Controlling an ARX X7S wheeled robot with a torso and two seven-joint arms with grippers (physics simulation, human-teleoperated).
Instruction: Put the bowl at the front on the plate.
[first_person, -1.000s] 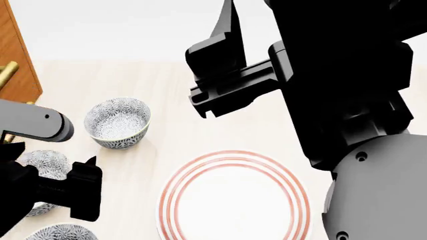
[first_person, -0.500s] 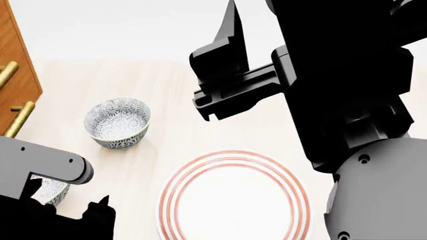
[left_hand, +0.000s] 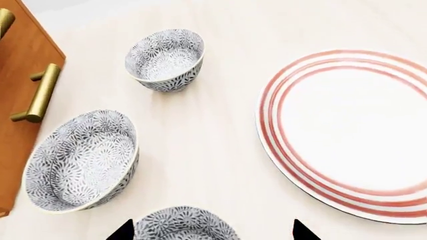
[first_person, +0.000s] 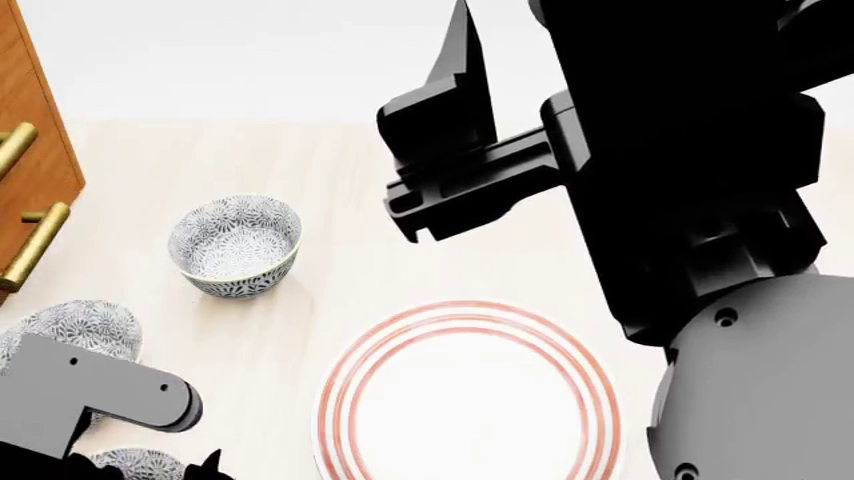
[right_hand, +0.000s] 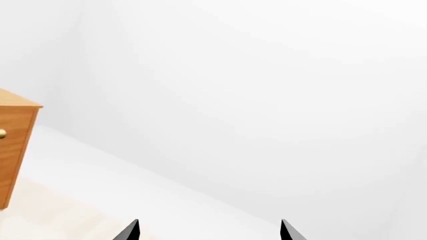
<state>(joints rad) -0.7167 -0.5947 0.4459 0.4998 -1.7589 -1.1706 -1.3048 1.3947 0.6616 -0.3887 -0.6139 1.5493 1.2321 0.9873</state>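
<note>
Desk (left_hand: 220, 150) carries the plate (left_hand: 353, 130), empty, beside three bowls. Front bowl (left_hand: 183, 225) sits below the left end effector (left_hand: 210, 232), under its spread tips, not gripped. Right end effector (right_hand: 208, 231) is raised, open, holding nothing.

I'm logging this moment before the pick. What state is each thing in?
front bowl: upright, empty, below the open left gripper tips, not gripped
middle bowl: upright, empty
far bowl: upright, empty
plate: flat, empty
right gripper: open, raised, holding nothing
</note>
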